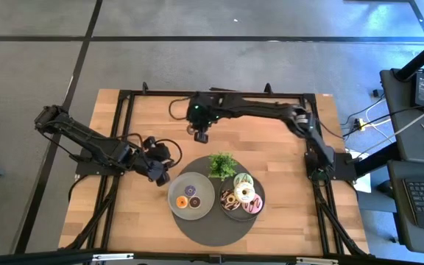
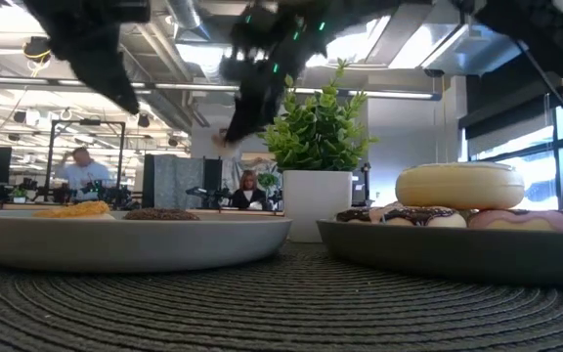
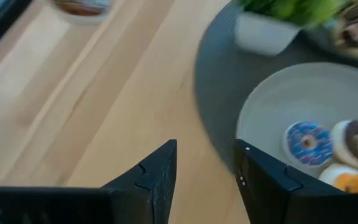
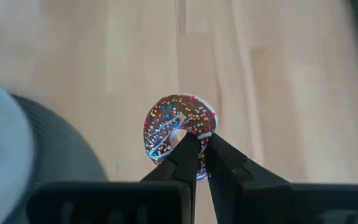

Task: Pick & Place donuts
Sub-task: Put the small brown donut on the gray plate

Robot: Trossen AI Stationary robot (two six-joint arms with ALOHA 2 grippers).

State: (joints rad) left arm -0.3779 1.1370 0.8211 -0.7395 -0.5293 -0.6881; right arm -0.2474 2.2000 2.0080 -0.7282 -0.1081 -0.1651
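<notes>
A round dark mat [image 1: 210,224] is the landmark — two grey plates sit on it. The plate toward the left arm [image 1: 179,204] carries three mini donuts [image 1: 192,196]; the other plate [image 1: 227,211] is piled with larger donuts [image 1: 243,194], and a plant [image 1: 222,165] stands at the mat's far edge. The left gripper [image 3: 205,175] hovers at the mat's left rim, fingers apart. Beyond the mat, the right gripper [image 4: 199,155] is clamped on a chocolate sprinkled donut [image 4: 169,126] above bare wood.

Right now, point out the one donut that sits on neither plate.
The chocolate sprinkled donut, pinched in the right gripper above the bare wooden table; all the others lie on plates.
</notes>
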